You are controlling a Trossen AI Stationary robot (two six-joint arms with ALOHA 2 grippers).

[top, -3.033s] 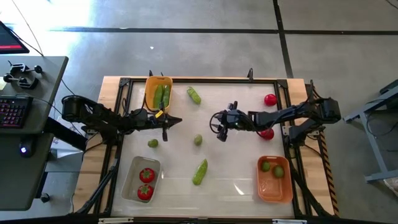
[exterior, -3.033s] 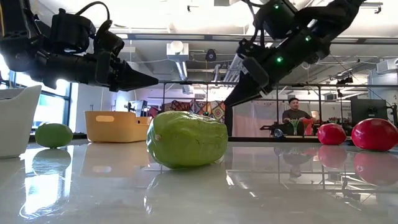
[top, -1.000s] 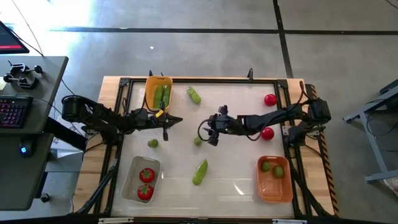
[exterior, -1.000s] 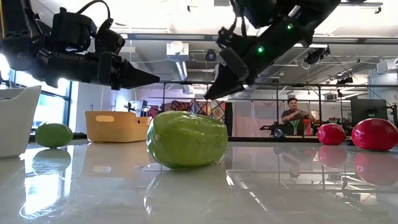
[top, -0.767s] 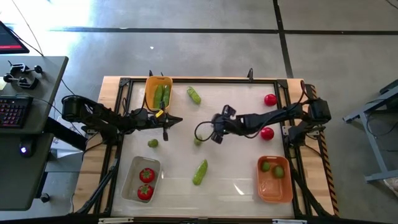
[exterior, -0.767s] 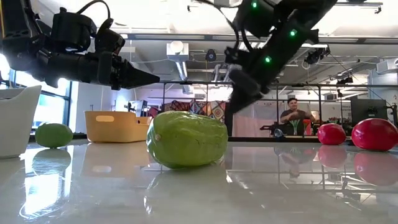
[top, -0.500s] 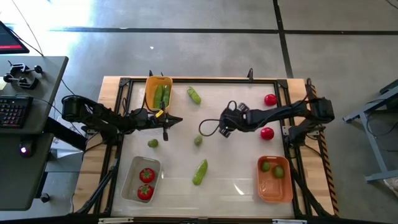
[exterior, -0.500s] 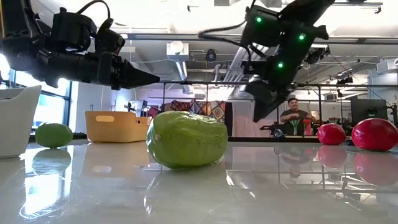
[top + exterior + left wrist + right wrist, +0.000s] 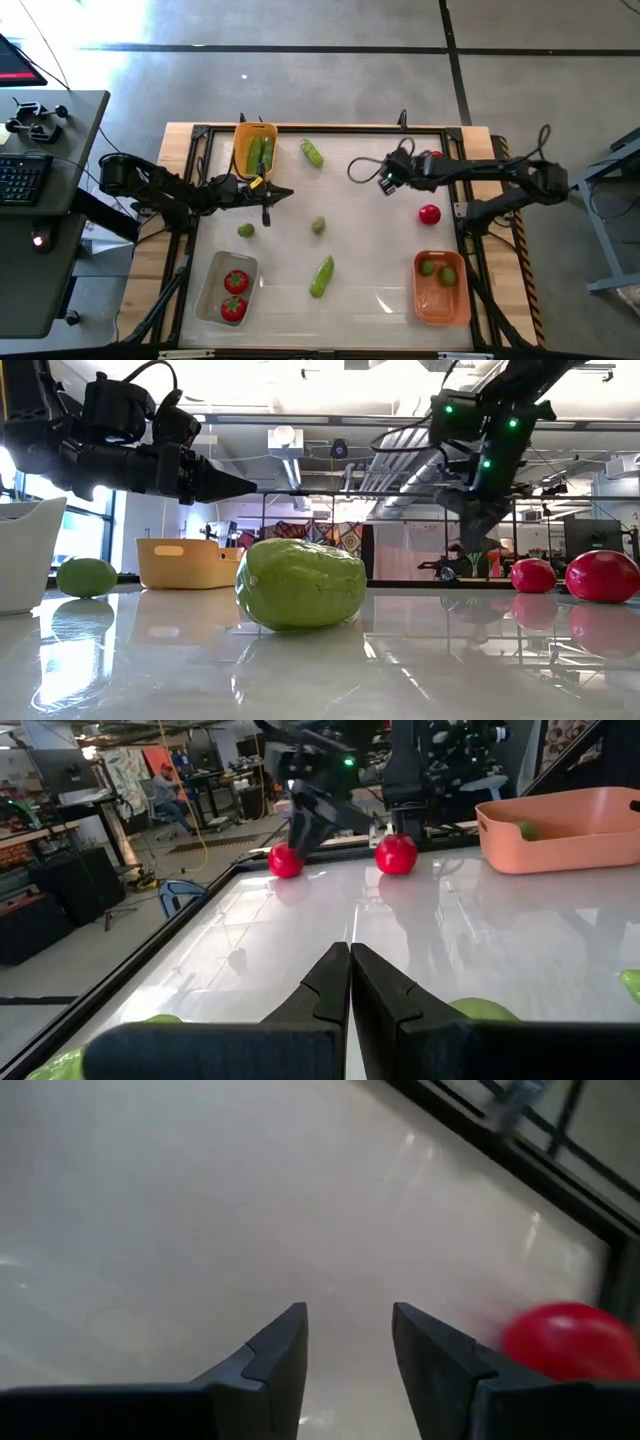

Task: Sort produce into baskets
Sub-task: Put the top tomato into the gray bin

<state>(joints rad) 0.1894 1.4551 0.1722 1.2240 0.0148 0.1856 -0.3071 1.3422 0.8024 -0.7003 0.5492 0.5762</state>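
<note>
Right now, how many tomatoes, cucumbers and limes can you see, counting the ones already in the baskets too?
Tomatoes: 4
Cucumbers: 4 (it looks like 2 of them lie close together in the yellow basket)
Limes: 4
Total: 12

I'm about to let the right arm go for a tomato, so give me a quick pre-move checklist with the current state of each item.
1. Right gripper open and empty: ok, nothing between its fingers.
2. A tomato near it: ok, the far tomato sits on the table close to the gripper.
3. Second loose tomato unobstructed: ok, it lies apart from everything.
4. Clear basket has room: ok, it holds two tomatoes with space left.
5. Left gripper out of the way: ok, shut, hovering by the yellow-orange basket.
6. Gripper centred over the tomato: not yet.
</note>
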